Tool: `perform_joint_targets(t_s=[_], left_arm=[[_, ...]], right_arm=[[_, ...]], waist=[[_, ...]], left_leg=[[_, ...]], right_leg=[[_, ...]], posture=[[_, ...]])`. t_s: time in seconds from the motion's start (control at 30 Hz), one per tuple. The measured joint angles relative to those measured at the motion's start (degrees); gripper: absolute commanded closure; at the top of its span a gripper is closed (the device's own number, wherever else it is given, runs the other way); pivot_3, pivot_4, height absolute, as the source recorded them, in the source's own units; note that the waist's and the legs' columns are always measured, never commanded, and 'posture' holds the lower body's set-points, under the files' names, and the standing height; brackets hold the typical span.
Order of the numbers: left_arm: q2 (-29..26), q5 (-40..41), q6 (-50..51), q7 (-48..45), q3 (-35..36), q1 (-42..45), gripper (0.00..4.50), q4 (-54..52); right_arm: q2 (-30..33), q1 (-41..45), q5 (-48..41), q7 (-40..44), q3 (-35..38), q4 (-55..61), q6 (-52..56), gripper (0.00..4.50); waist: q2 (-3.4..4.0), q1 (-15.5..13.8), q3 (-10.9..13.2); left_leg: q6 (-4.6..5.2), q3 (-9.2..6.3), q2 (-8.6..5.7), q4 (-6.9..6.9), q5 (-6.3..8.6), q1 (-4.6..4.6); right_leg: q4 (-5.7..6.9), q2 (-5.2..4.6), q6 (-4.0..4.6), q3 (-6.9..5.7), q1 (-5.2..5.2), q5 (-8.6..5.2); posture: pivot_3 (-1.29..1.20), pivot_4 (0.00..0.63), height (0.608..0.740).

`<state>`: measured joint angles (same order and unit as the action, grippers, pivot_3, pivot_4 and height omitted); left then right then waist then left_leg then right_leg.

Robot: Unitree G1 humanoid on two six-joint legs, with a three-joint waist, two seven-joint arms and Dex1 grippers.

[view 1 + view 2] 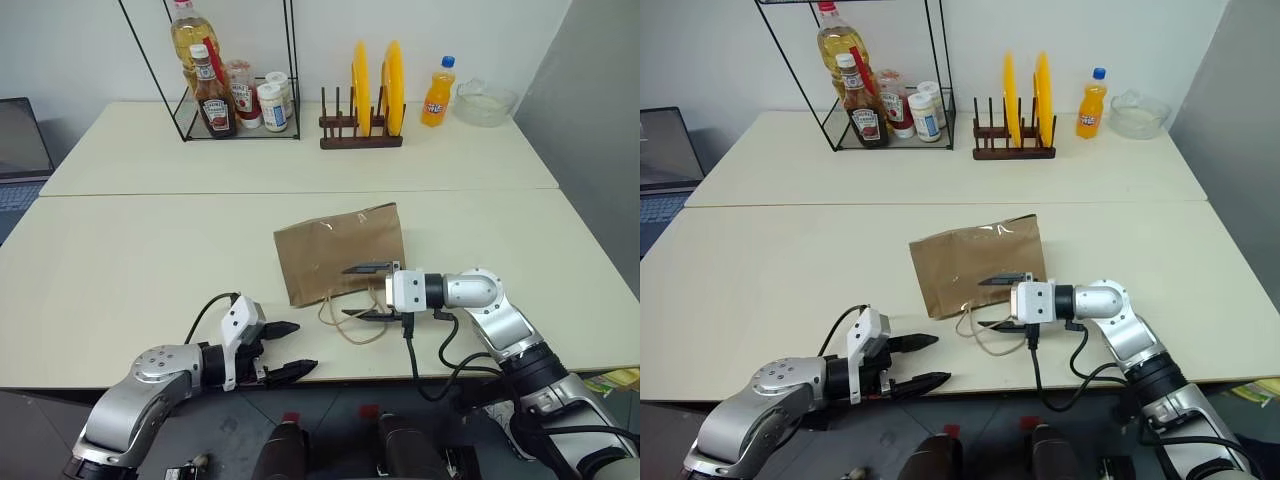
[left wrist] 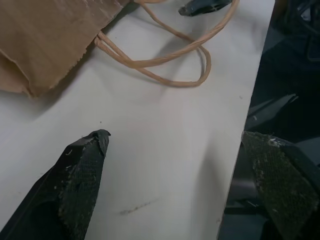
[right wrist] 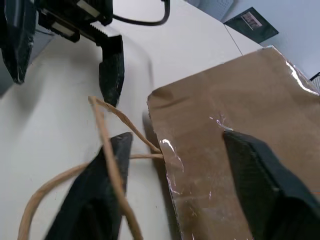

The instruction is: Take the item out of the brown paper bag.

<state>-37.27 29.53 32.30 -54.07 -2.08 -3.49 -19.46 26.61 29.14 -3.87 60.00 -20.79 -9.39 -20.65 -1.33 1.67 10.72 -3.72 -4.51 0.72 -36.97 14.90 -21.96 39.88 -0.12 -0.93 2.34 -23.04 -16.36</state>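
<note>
The brown paper bag [image 1: 335,250] lies flat on the near table, its beige loop handles [image 1: 352,322] trailing toward the front edge. My right gripper [image 1: 366,291] points left at the bag's near edge and is open. One finger is over the paper, the other is by the handles, and the bag's corner [image 3: 165,145] sits between them. Near the table's front edge, my left gripper [image 1: 305,346] stands open with nothing in it, a short way left of the handles [image 2: 160,60]. The item is hidden.
On the far table stand a wire rack [image 1: 290,60] with sauce bottles, a wooden rack [image 1: 360,138] holding yellow plates, an orange soda bottle [image 1: 437,92] and a glass bowl [image 1: 485,102]. A laptop [image 1: 20,140] sits at far left.
</note>
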Motion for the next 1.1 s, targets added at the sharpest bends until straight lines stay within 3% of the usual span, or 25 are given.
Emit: perform_joint_targets(t_s=[0.17, 0.2, 0.67, 0.83, 1.1], left_arm=[[4.1, 2.7, 3.4, 2.0, 0.3, 2.0, 0.0, 1.5], [5.3, 3.5, 4.5, 2.8, 0.3, 2.4, 0.0, 1.7], [21.6, 8.1, 11.1, 15.7, 0.1, 6.4, 0.0, 4.4], [25.9, 8.1, 11.3, 18.4, -0.3, 7.4, 1.41, 6.2], [26.8, 7.3, 10.3, 18.5, -2.3, 7.4, 4.03, 7.1]], right_arm=[[0.0, 0.0, -1.7, 0.1, 0.9, 3.3, 1.6, 4.32], [-0.1, 0.0, -1.9, 0.1, 1.1, 4.1, 2.4, 4.47], [-2.0, 1.2, -1.9, -2.6, 1.9, 10.1, 9.1, 4.47], [-1.6, 0.7, -1.7, -2.7, 2.0, 10.6, 9.1, 4.5], [-1.1, 0.7, -1.4, -3.4, 2.1, 10.6, 9.0, 4.5]], waist=[[0.01, 0.0, 0.0], [0.01, 0.0, 0.0], [0.06, -0.2, 0.0], [0.06, -0.2, 0.0], [0.06, -0.1, 0.0]], left_leg=[[0.0, -0.07, 0.0, -0.03, 0.0, 0.02], [0.0, -0.07, 0.0, -0.04, 0.0, 0.02], [0.0, -0.36, -0.06, -0.03, 0.0, 0.31], [-0.01, -0.36, -0.1, -0.01, 0.0, 0.29], [-0.01, -0.34, -0.08, 0.01, 0.0, 0.28]], right_leg=[[-0.01, -0.01, -0.01, -0.02, 0.09, 0.0], [-0.01, -0.02, -0.01, -0.01, 0.11, 0.0], [-0.46, -0.08, -0.12, -0.16, 0.74, 0.01], [-0.56, -0.07, -0.14, -0.15, 0.75, 0.02], [-0.65, -0.04, -0.15, -0.13, 0.75, 0.03]], posture=[[0.0, 0.15, 0.74], [0.0, 0.15, 0.74], [0.0, 0.15, 0.74], [0.0, 0.15, 0.74], [0.0, 0.15, 0.74]])
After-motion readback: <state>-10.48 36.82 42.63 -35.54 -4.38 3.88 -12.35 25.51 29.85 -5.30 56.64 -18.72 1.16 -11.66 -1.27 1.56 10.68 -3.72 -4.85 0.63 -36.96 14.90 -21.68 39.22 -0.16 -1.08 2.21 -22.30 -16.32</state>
